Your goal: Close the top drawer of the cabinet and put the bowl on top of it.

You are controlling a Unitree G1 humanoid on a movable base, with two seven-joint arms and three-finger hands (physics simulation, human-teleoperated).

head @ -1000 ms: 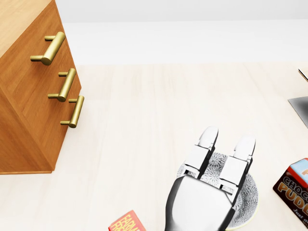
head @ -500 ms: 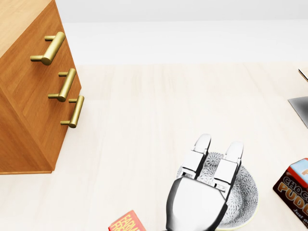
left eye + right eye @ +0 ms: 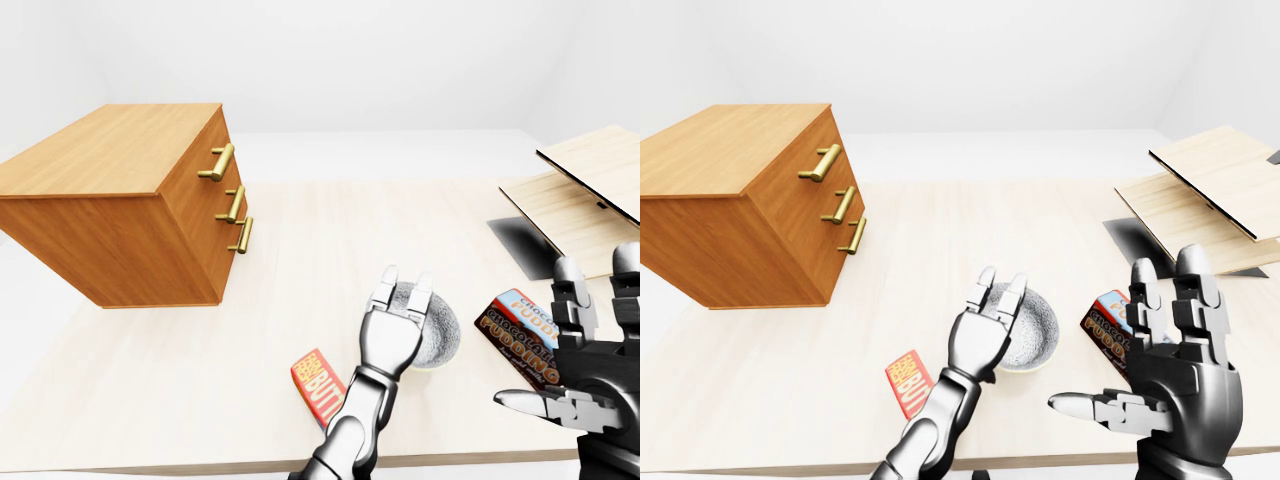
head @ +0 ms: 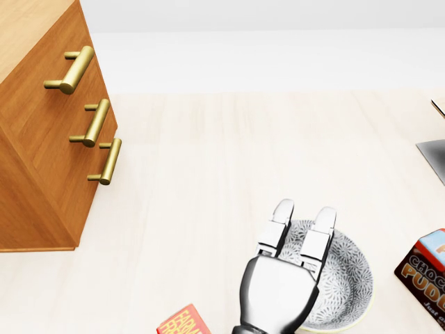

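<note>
While the left hand (image 4: 280, 291) reached over the one bowl (image 4: 352, 272), its two visible fingers (image 4: 278, 229) lay straight and slightly apart across the bowl's near-left rim, pointing into the patterned hollow. They were not curled round anything. The thumb was hidden, and whether the fingers touched the rim could not be told.

That bowl sat on the pale wooden table (image 4: 229, 160), near the bottom edge of the head view and well apart from the single cabinet (image 3: 110, 160) at the left. Three brass handles (image 4: 72, 70) ran down the cabinet's face, one per drawer, and in the eye views all three drawer fronts looked flush. The cabinet's top was bare wood.

At the lower right of the right-eye view, the right hand (image 3: 1180, 372) was raised with its three fingers spread wide, gripping nothing.

Two small packages lay near the bowl. One chocolate pudding box (image 3: 515, 326) lay just to its right, and one red box with yellow lettering (image 3: 318, 378) lay by the left forearm. Two light wooden boards (image 3: 1215, 170) lay stacked at the table's right end.
</note>
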